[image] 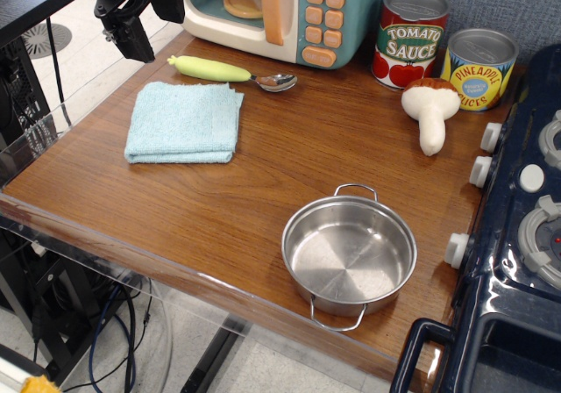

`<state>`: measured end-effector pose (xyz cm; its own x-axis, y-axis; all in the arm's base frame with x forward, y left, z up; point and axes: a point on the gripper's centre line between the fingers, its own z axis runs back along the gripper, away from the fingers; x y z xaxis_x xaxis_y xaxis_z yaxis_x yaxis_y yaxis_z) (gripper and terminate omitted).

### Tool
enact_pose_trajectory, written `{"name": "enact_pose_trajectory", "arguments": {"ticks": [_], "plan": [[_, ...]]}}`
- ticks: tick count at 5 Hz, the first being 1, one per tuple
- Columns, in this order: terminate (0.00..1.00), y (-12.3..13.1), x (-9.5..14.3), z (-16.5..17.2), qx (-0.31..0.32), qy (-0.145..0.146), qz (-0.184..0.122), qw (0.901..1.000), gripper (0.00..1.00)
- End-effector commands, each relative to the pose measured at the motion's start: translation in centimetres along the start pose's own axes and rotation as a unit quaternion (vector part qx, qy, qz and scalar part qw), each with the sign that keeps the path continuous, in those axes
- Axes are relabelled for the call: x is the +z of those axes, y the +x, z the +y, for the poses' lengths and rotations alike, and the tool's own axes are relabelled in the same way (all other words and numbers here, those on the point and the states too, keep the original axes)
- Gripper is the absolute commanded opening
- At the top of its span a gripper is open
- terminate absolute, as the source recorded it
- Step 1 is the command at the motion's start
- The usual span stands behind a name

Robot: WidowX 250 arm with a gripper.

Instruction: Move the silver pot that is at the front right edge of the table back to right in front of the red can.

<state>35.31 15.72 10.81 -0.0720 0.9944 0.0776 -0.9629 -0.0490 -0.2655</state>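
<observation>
One pot, two cans, and a gripper (131, 20) parked high at the far left corner, well apart from everything it needs. Its dark fingers hang in shadow against the floor behind; they stand apart, and nothing is in them. The silver pot (349, 253) sits empty and upright near the front right edge of the table (219, 209), just beside the dark blue toy stove (517, 270). One wire loop handle (356, 189) points toward the back, the other (337, 320) toward the front edge. The red can (410, 38) stands at the back right, next to the pineapple can (478, 68), with a toy mushroom (431, 108) lying just ahead of both and slightly right of the red can. Judgement: the pot looks thin-walled and light, rigid, and slick on its polished sides, so a squeeze across the whole body is a poor bet. The rim wall is the better hold, one finger inside and one outside, on the left or rear arc away from the stove knobs (458, 249). The thin handles could serve but may let the pot swing. The landing spot in front of the can appears open wood, though the mushroom crowds its right side. A blue cloth (184, 123), a spoon (232, 71) and a toy microwave (289, 11) sit off the likely path.
</observation>
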Motion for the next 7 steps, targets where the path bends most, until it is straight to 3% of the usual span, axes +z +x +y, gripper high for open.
{"name": "enact_pose_trajectory", "arguments": {"ticks": [1, 2, 3, 4, 5, 7], "plan": [[0.0, 0.0, 0.0, 0.0, 0.0, 0.0, 0.0, 1.0, 1.0], [0.0, -1.2, 0.8, 0.0, -0.056, -0.009, -0.009, 0.9984, 1.0], [0.0, -1.9, 1.4, 0.9, -0.082, -0.015, 0.014, 0.9964, 1.0], [0.0, -3.5, 1.9, 2.6, -0.152, -0.021, 0.042, 0.9874, 1.0], [0.0, -6.3, 1.8, 4.9, -0.247, -0.003, 0.056, 0.9674, 1.0], [0.0, -11.2, 2.1, 9.2, -0.449, -0.026, 0.086, 0.8891, 1.0]]}}
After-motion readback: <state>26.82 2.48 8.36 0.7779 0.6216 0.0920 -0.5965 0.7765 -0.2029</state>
